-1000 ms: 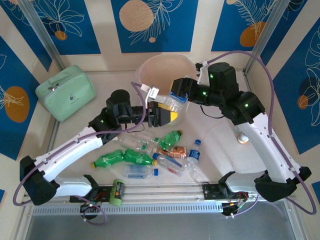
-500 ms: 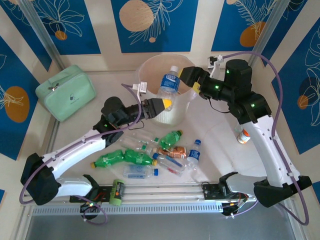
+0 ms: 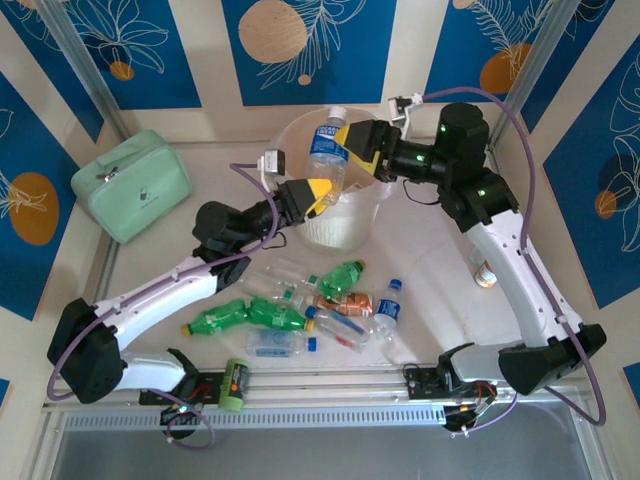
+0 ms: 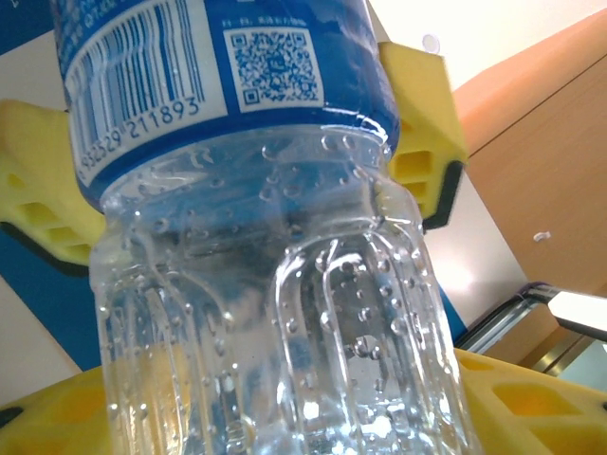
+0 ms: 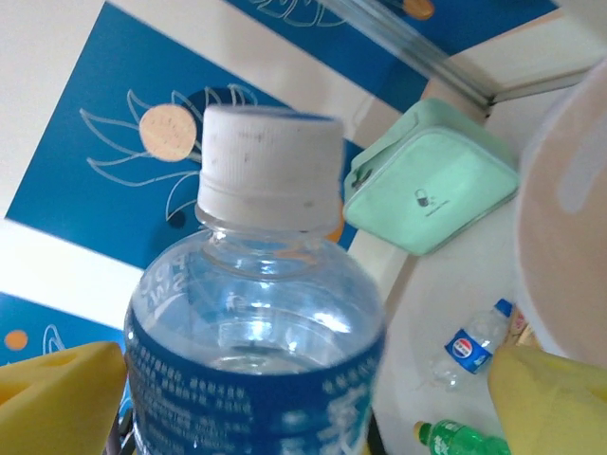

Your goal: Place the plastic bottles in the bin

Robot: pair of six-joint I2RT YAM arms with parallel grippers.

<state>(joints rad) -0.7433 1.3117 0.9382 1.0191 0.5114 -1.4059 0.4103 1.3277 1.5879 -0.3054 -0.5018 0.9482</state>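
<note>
1 bottle stands upright over the bin, clamped in left hand, with right hand open around it.

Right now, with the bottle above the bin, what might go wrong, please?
Both grippers' jaws flank the bottle: the left gripper at its base, the right gripper at its label. Pulling apart could twist it loose. The left one looks close to the bin rim and might nudge it.

The raised bottle is clear with a blue label and white cap; the bin is pale pinkish-white. The case is mint green, the wall panels blue with white leaf outlines and orange discs.
</note>
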